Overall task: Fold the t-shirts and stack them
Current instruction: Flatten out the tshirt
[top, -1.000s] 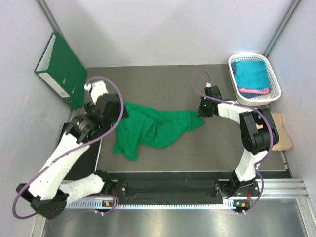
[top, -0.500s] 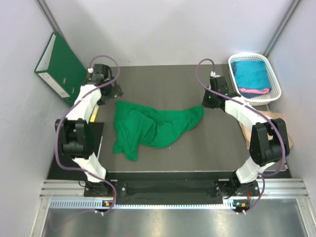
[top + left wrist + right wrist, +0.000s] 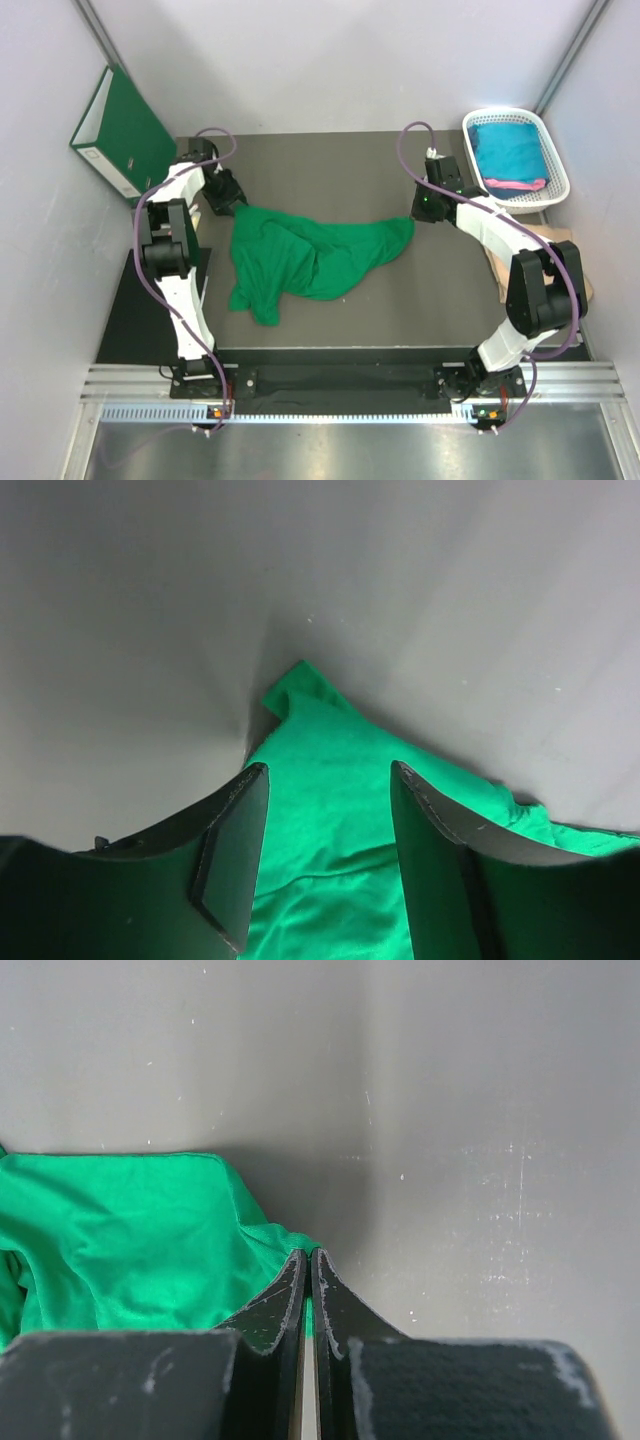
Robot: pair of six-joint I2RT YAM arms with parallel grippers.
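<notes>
A dark grey bench (image 3: 400,290) is filling a narrow bay that pale, bare walls (image 3: 330,60) are closing in on three sides, with a slotted metal rail (image 3: 350,412) running along its near edge. The bright green t-shirt (image 3: 310,258) is lying crumpled and spread across the middle of the bench, nearer the left side. The left pincer (image 3: 228,197) is hanging over the shirt's far left corner, its jaws standing partway apart astride the cloth without pinching it. The right pincer (image 3: 424,210) is sitting at the shirt's far right corner, its jaws pressing together on the hem, a sliver of green showing between them. A white basket (image 3: 548,150) is standing in the far right corner, holding a teal t-shirt (image 3: 508,150) above a pink t-shirt (image 3: 515,184). A dark green binder (image 3: 125,135) is leaning against the left wall.
</notes>
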